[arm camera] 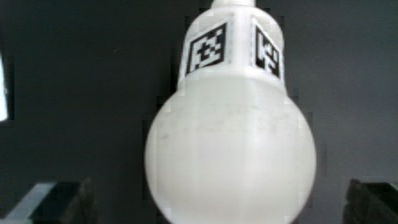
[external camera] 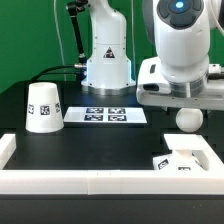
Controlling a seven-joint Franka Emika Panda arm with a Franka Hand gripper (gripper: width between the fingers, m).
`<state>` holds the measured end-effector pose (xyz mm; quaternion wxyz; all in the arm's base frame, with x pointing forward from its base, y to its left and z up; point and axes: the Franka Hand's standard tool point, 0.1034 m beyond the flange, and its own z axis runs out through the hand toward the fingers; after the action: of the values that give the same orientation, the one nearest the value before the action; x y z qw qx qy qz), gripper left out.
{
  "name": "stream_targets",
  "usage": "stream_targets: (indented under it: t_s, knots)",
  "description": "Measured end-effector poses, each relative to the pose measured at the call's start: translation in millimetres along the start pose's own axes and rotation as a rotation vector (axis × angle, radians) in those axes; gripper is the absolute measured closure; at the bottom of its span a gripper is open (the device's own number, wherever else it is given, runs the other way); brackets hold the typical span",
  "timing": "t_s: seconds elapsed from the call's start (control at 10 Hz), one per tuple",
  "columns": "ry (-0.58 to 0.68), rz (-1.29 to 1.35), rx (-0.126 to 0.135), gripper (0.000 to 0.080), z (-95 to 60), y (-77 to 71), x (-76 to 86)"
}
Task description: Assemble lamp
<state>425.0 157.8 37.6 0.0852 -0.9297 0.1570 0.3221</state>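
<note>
Tilted well off straight down, the hand (arm camera: 199, 200) stands spread wide around the bulb (arm camera: 231, 140), unclenched.

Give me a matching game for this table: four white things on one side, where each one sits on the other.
Things:
1 shade
2 bulb
3 base
4 marker board

Places:
A lying flat in the middle
B nearest the front, exterior view's right
C standing at the exterior view's left
D exterior view's right, farther back

Pairs: 1-C; 2-D; 3-B; 4-A
</note>
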Motion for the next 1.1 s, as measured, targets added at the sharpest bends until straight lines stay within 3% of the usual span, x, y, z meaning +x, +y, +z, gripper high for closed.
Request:
stream_targets:
  t_s: [0.8,1.1]
  knots:
    - [-0.009,0.001,-0.026,0.0101,32.9,-5.4,-2.2]
    - [-0.019,0.004,-0.032,0.0101,38.1,-3.4,-4.4]
